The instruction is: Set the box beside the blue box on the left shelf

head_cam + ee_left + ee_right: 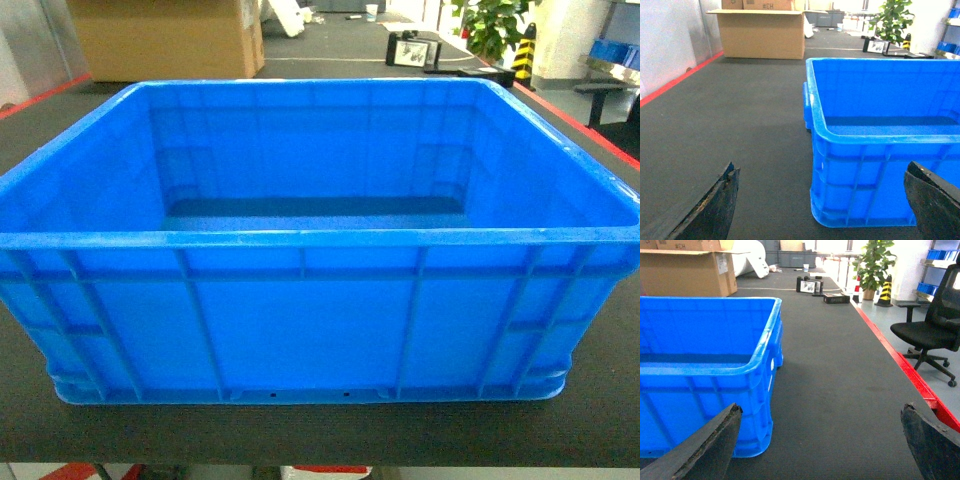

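The box (310, 320) is a large bright-blue ribbed crate, empty, sitting on a dark mat right in front of the head camera. Neither gripper shows in the head view. My left gripper (822, 170) is open just short of the box (875, 190), level with its near left corner, and its right finger (935, 205) overlaps the front wall in the picture. My right gripper (822, 407) is open beside the near right corner of the box (705, 410), with bare mat between its fingers. The left shelf and the blue box on it are out of view.
A big cardboard carton (165, 38) stands at the back left. A red strip (910, 372) edges the mat (840, 390) on the right; beyond it are an office chair (932, 332), a striped cone (884, 290) and a potted plant (492, 25). Small black items (415, 50) lie far back.
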Tool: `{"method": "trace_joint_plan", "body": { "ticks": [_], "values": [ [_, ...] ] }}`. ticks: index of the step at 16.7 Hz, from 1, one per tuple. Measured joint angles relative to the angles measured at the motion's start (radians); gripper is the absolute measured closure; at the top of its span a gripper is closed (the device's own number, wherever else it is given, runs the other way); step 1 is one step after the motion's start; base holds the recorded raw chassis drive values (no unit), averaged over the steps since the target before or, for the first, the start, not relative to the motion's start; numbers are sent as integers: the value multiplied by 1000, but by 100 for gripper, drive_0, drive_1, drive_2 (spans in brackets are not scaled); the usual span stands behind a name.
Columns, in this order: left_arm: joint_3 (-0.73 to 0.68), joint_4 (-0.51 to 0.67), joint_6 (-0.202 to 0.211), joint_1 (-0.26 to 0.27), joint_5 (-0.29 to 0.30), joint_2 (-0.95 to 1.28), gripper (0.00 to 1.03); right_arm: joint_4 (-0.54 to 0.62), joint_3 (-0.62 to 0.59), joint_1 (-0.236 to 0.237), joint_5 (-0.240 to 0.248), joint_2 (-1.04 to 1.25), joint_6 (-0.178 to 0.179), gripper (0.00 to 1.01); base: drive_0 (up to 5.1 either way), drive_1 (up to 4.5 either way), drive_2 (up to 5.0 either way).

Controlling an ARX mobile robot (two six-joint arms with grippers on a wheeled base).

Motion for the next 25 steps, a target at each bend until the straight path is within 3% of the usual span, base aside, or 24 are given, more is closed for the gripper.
{"method": "trace_joint_plan", "body": {
  "ticks": [25],
  "values": [
    [0,0,0,0,0,0,5,0,0,0,0,0,0,3,0,0,0]
  ]
}}
